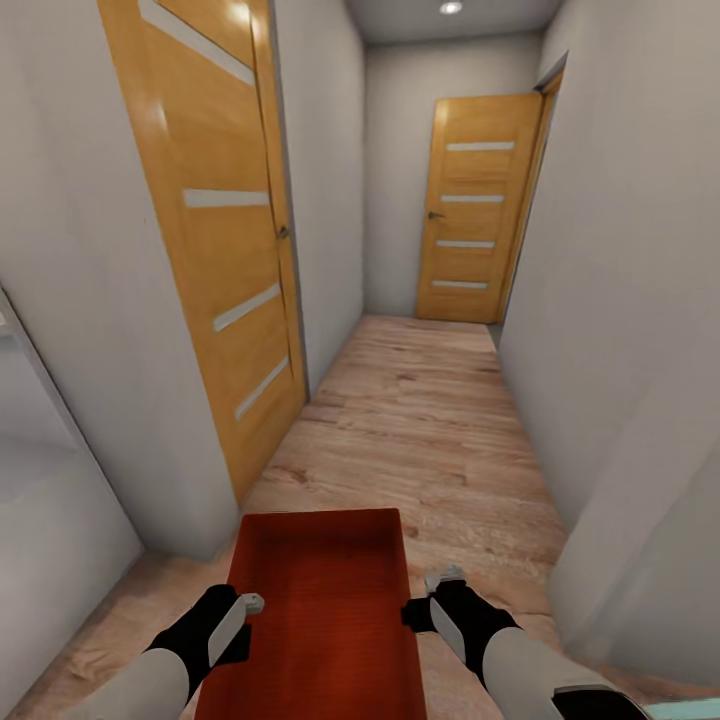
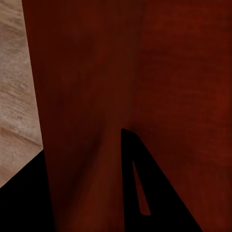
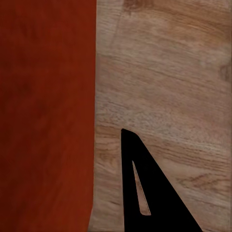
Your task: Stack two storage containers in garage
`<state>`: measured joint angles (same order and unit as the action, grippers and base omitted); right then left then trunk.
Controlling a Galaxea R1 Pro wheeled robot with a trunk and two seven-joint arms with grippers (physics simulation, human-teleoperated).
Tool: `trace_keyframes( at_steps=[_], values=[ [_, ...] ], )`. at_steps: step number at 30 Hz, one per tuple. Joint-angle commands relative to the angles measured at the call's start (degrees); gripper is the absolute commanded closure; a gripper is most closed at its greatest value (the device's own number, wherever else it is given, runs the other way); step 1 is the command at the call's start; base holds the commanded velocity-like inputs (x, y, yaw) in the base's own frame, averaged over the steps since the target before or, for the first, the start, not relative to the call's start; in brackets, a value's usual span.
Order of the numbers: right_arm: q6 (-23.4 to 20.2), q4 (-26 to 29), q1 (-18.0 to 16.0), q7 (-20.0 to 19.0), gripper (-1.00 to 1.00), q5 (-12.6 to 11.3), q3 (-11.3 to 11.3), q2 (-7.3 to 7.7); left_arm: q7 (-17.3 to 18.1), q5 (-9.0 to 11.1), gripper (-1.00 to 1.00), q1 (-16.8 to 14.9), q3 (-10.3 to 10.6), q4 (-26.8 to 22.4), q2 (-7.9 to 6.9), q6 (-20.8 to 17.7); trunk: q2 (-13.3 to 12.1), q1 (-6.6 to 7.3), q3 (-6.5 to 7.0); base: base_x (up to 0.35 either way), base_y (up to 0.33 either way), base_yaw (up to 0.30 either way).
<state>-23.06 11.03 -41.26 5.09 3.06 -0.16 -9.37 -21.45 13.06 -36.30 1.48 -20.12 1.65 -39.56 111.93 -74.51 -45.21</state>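
Carrying a single orange-red container (image 1: 320, 610), the robot stands in a narrow hallway with a light wood-plank floor (image 1: 420, 420). The box sits between the two claws, its long axis running away from the robot and its open top facing up. The left claw (image 1: 245, 604) meets the box's left long wall around the middle of its length; the right claw (image 1: 435, 590) meets the right long wall at about the same spot, so the box is pinched from both sides. Whether either claw's own fingers are spread or clenched on the rim cannot be told: in the head view the tips are half hidden against the walls.

In the left wrist view the box's dark red wall (image 2: 145, 72) lies right against that claw, with a dark finger (image 2: 145, 188) in front of it and a strip of plank floor (image 2: 14, 96) at one edge. In the right wrist view the red wall (image 3: 46, 116) lies just beside a dark finger (image 3: 150, 193), with a strip of floor (image 3: 164, 72) showing between them, and floor beyond.

Ahead of the claws, a wooden door (image 1: 215, 220) stands on the left, close by, and another door (image 1: 478, 205) stands open at the far end of the hall. White walls (image 1: 620, 250) run along both sides.
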Motion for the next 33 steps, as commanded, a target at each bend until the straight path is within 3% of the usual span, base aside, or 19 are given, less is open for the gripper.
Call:
trace_keyframes(
  at_steps=[1, 27, 33],
  values=[
    [-0.5, 0.0, 0.0, 0.4, 1.00, 1.7, 0.6, 2.03, 0.4, 3.1, 1.00, -0.1, -0.5, -0.2, -0.06, 0.5, 0.0, -0.03, -0.06, 0.342, 0.000, 0.000],
    [-0.5, 0.0, 0.0, 0.4, 1.00, 1.8, 0.6, 1.99, 0.4, 3.1, 1.00, -0.1, -0.5, -0.2, -0.07, 0.5, 0.0, -0.03, -0.06, 0.342, 0.000, 0.000],
    [-0.5, 0.0, 0.0, 0.4, 1.00, 1.7, 0.6, 1.99, 0.4, 3.1, 1.00, -0.1, -0.5, -0.2, -0.07, 0.5, 0.0, -0.03, -0.06, 0.342, 0.000, -0.188]
  ],
)
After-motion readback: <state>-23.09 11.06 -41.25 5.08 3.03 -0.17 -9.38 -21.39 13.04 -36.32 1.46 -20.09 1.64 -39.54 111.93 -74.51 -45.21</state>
